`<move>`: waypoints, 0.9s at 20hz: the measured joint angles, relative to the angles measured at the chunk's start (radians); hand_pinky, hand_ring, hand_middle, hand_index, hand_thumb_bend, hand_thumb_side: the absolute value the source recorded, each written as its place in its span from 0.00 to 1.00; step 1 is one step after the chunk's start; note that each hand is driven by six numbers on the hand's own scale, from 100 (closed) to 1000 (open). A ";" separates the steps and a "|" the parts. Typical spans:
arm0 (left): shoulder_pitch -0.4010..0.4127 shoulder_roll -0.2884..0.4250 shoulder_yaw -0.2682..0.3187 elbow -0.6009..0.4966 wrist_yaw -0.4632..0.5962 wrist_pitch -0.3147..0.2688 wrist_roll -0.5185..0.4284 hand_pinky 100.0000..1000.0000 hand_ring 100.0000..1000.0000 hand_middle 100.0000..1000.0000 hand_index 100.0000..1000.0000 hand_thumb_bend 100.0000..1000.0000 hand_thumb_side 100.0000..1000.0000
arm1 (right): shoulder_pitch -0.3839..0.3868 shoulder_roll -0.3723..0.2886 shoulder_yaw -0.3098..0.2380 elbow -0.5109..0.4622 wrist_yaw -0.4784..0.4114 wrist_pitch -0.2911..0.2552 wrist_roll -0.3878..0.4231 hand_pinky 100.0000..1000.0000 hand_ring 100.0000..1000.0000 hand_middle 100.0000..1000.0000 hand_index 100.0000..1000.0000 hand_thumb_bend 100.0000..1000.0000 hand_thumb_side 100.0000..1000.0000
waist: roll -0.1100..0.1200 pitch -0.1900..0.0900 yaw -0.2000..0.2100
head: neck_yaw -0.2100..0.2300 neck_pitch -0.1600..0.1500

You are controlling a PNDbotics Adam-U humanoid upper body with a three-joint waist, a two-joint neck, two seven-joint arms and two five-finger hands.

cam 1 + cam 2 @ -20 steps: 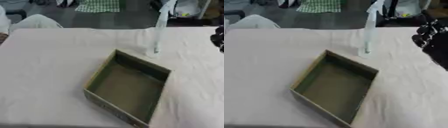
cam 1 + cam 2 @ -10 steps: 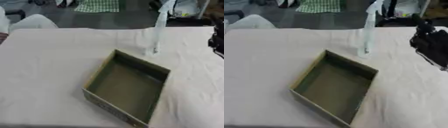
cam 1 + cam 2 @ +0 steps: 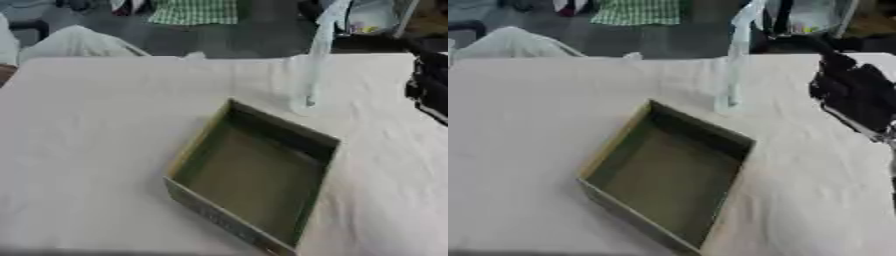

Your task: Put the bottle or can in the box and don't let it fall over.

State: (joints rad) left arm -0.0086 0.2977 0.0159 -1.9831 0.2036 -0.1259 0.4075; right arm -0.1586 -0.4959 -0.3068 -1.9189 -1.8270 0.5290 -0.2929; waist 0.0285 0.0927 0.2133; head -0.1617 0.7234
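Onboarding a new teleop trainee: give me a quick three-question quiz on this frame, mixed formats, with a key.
1. True or false: the clear bottle is already inside the box.
2. Which hand shows at the right edge? A) left hand B) right hand C) both
3. Fill in: the bottle stands ____ on the white tablecloth, just beyond the box's far corner.

Key: 1 false, it stands outside the box; 2 B, to the right of the bottle and not touching it; 3 upright.
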 measured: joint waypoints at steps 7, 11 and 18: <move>0.000 0.000 -0.001 0.000 0.003 0.002 -0.004 1.00 1.00 0.97 0.71 0.75 0.60 | -0.030 0.000 0.000 0.038 -0.012 0.043 -0.025 0.00 0.00 0.15 1.00 0.78 1.00 | 0.000 0.002 0.004 | -0.006 0.000; -0.001 0.000 -0.003 0.000 0.004 0.001 -0.006 1.00 1.00 0.97 0.71 0.75 0.60 | -0.045 -0.001 0.001 0.061 0.003 0.062 -0.015 0.00 0.00 0.15 1.00 0.71 1.00 | 0.000 0.004 0.006 | -0.008 0.000; -0.002 0.000 -0.006 0.000 0.005 0.002 -0.011 1.00 1.00 0.97 0.71 0.75 0.60 | -0.075 -0.003 0.006 0.115 0.044 0.098 0.027 0.00 0.00 0.16 1.00 0.71 1.00 | 0.001 0.006 0.010 | -0.008 -0.004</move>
State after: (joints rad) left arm -0.0107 0.2977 0.0094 -1.9831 0.2086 -0.1234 0.3968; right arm -0.2334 -0.4986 -0.3007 -1.8036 -1.7827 0.6273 -0.2662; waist 0.0292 0.0992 0.2234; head -0.1701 0.7196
